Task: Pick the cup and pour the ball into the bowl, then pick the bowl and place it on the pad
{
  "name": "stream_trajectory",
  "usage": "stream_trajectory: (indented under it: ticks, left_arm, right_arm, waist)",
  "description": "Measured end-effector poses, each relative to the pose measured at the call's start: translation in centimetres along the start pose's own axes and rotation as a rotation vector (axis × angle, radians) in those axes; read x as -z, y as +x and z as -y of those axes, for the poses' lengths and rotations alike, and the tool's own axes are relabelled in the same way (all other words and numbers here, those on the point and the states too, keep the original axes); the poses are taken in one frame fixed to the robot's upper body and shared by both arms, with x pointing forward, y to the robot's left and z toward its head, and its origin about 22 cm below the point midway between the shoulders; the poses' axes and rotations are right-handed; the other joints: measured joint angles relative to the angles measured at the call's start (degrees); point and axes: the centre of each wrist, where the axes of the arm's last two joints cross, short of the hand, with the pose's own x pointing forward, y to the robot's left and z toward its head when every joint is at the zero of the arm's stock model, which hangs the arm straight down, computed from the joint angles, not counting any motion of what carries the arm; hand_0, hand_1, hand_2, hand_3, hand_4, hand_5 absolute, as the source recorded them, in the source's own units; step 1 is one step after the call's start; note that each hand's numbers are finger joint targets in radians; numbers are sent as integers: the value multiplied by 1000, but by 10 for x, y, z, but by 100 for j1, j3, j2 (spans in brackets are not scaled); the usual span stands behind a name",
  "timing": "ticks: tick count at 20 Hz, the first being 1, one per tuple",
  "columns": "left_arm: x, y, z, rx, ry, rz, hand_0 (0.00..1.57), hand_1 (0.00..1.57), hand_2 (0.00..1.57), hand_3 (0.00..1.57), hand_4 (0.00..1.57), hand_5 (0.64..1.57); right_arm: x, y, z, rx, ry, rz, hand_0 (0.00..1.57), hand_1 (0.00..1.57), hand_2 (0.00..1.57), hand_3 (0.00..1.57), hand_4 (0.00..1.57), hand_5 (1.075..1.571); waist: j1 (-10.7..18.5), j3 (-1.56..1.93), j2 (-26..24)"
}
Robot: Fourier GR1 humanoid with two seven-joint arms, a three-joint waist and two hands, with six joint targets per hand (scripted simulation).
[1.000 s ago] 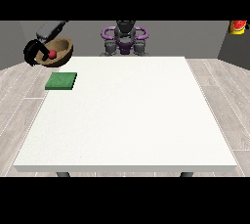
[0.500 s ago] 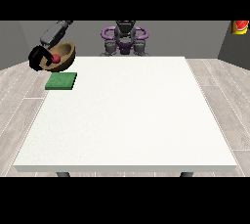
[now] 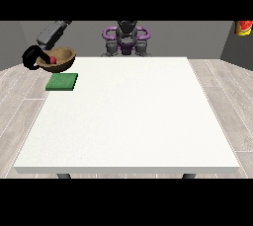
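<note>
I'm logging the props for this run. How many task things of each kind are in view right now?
Bowl: 1
Ball: 1, red, inside the bowl
Pad: 1, green, on the table
Cup: 0 in view
Total: 3

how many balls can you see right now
1: a red ball lying inside the brown bowl, which the hand at the view's left holds above the green pad. None elsewhere.

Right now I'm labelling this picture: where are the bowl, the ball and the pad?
bowl (image 3: pixel 63 60): front view, on its brown outer wall.
ball (image 3: pixel 52 59): front view, on the red ball inside the bowl.
pad (image 3: pixel 62 82): front view, middle of its green top.
</note>
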Motion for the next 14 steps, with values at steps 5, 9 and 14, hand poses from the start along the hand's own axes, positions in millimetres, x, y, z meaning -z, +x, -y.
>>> stream_trajectory:
  ticks: [5,9,14]
  left_arm:
    - [-2,7,-13,6,17,32,0,0,0,0,1191,1565]
    - [-1,8,-11,9,20,41,0,0,0,0,1193,1567]
    - [2,19,-14,14,11,71,0,0,0,0,1208,1569]
  right_arm:
    - [1,2,-16,68,2,33,1434,1434,1376,670,0,1534]
    - [5,13,-16,53,-12,67,931,931,1103,1043,162,1509]
    - [7,16,-17,-18,39,71,0,0,0,0,0,1410]
  waist:
    - [18,-1,209]
    - [55,0,254]
    - [164,-1,405]
